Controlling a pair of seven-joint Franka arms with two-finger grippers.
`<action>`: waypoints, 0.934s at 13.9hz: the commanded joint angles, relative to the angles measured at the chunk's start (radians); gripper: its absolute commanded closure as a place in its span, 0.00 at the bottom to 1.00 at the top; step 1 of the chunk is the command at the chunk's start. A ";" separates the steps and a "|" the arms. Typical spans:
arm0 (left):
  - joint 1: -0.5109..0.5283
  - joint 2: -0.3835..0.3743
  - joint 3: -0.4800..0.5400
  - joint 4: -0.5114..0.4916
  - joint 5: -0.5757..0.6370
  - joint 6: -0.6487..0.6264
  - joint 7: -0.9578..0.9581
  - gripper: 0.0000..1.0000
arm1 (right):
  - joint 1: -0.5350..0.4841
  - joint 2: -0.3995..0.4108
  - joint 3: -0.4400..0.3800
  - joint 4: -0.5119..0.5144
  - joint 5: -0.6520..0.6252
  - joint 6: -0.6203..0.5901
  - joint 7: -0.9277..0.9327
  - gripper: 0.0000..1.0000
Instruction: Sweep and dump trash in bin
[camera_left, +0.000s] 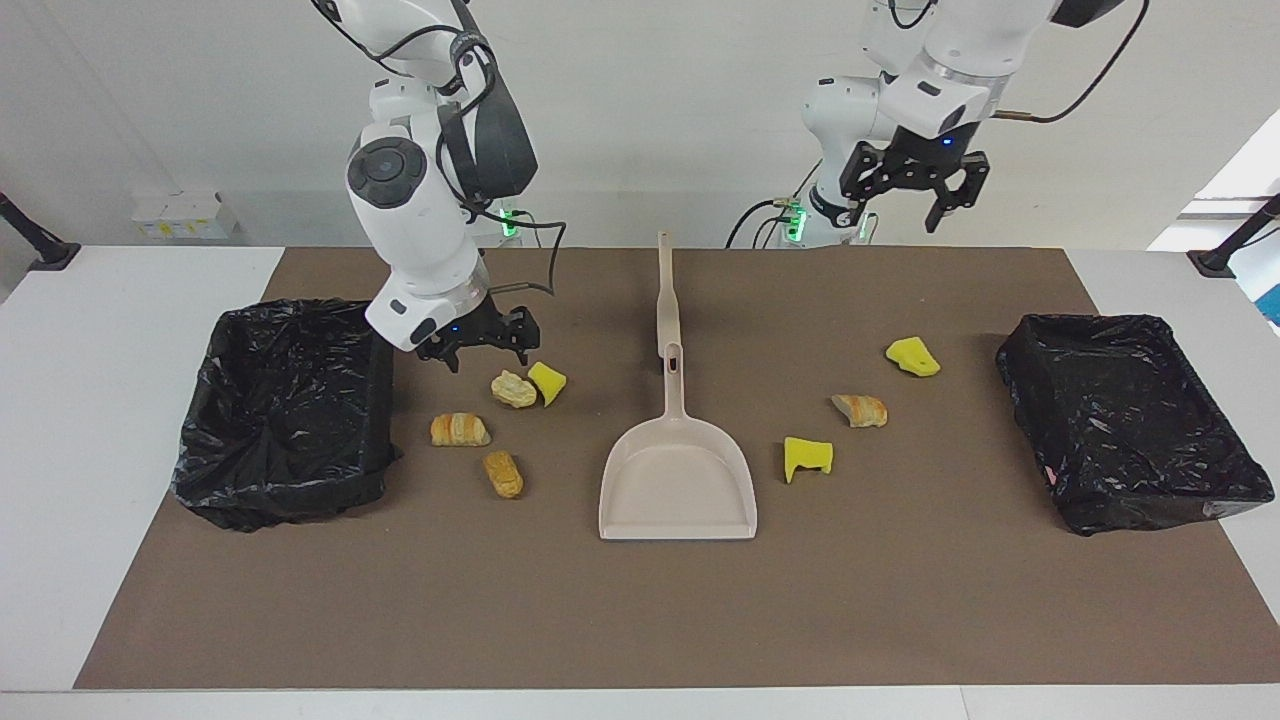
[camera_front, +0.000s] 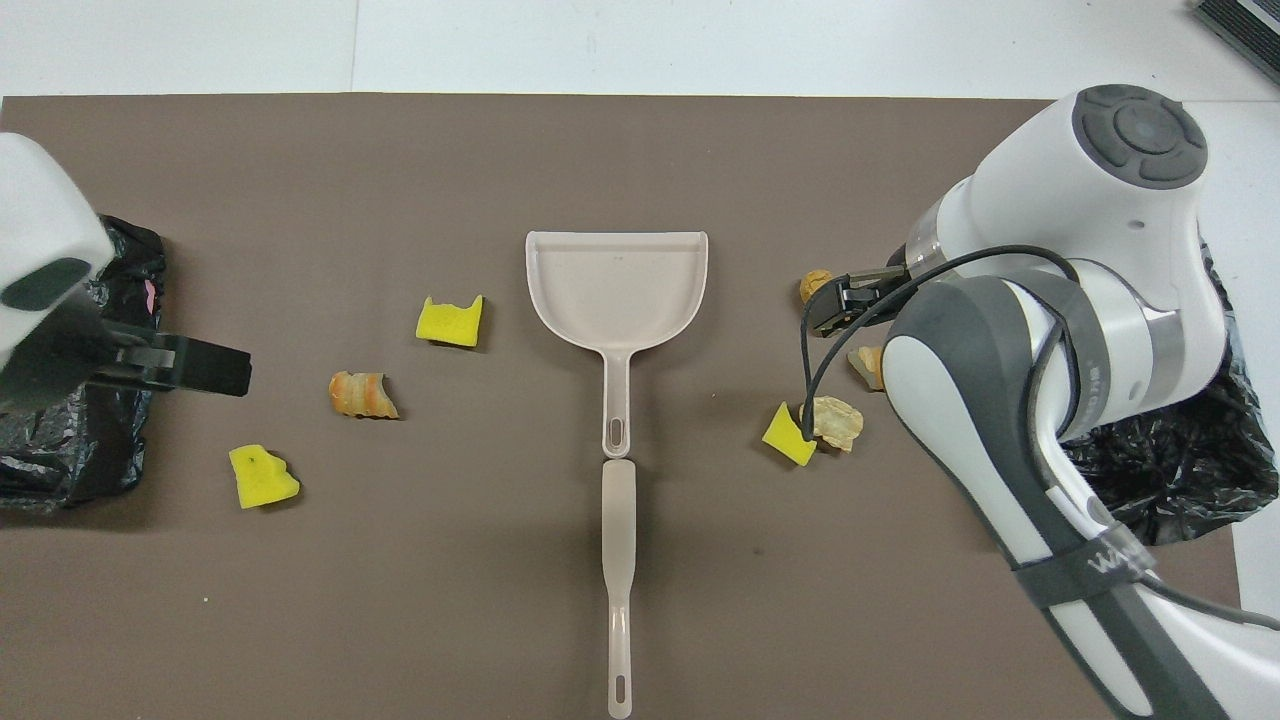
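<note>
Facing view: right gripper (camera_left: 483, 347) over trash (camera_left: 514, 389) — jaws wide, empty; left gripper (camera_left: 906, 195) likewise.

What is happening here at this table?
Two robot arms are starting a clean-up, and neither holds anything yet. The right gripper is open, well above the trash beside one black-lined bin. The left gripper is open, up in the air. The beige plastic dustpan and beige brush lie untouched mid-table, with trash scattered on both sides.
</note>
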 joint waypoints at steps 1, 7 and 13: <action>-0.129 -0.063 0.015 -0.187 -0.014 0.148 -0.132 0.00 | -0.011 -0.031 0.007 -0.035 0.019 -0.003 0.020 0.00; -0.359 -0.072 0.015 -0.421 -0.034 0.353 -0.375 0.00 | -0.012 -0.105 0.005 -0.232 0.019 0.133 -0.061 0.00; -0.574 0.014 0.013 -0.649 -0.054 0.658 -0.559 0.00 | 0.028 -0.096 0.005 -0.316 0.018 0.254 -0.101 0.00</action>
